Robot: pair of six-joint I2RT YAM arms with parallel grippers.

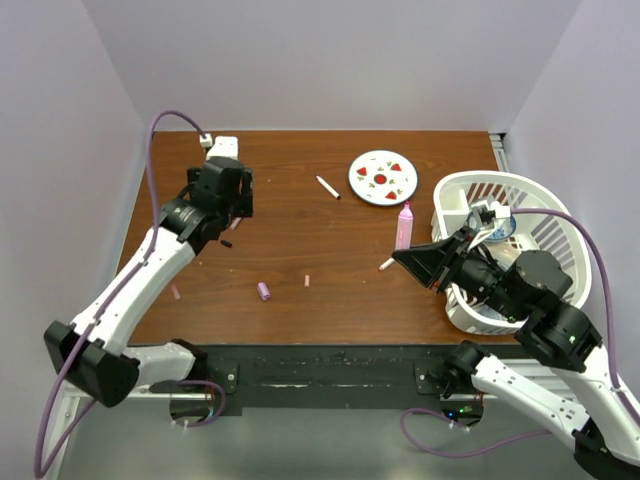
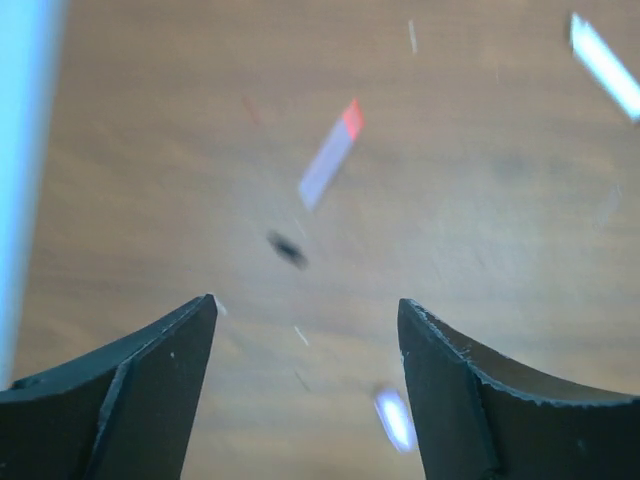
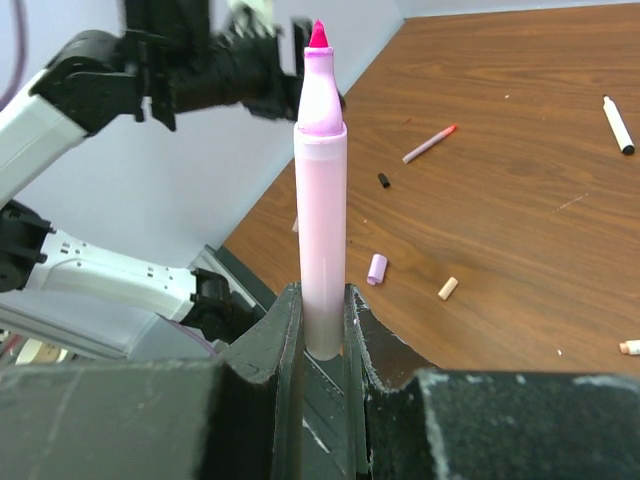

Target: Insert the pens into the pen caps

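Brown bench [image 1: 300, 230] holds the lilac cap [image 1: 263, 291]; the right gripper [image 3: 322, 335] pinches the pink marker [image 3: 320, 200] by its base, the left gripper [image 2: 305, 310] hangs spread. Gripped so low, the marker could tilt when pressed into that cap.

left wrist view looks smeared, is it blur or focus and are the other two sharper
Left wrist: the table and red-tipped thin pen are streaked, likely motion blur, while the left gripper itself is crisp. Right wrist: the pink marker is sharp, the far arm soft. Top external: sharp, evenly lit.
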